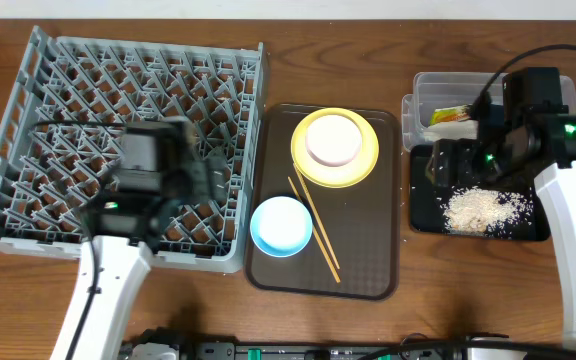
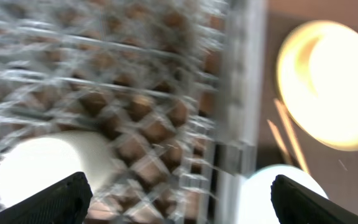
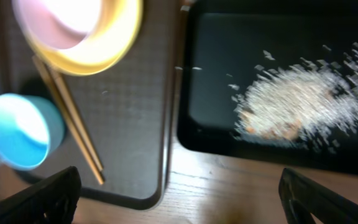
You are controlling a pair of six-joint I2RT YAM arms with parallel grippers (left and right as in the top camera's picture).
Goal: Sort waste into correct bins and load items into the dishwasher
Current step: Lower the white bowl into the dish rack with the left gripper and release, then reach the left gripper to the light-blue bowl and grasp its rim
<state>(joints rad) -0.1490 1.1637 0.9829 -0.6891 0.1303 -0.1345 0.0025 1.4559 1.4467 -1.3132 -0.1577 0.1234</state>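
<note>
Over the dish rack (image 1: 68, 90), left hand (image 2: 188, 202) spread wide, nothing in it; the light blue bowl looks the likely next pick.
Nearest, the light blue bowl (image 1: 282, 225) on the brown serving tray (image 1: 368, 270); just beside it the chopsticks lie flat, long axis diagonal, near ends angling right, far ends by the yellow plate (image 1: 366, 168), which carries the white-beige bowl (image 1: 334, 139). Later, pinch both across the middle, keep them level. Right hand (image 3: 185, 199), wide too, hangs over the rice (image 1: 483, 210) on the black tray (image 1: 423, 205).
</note>
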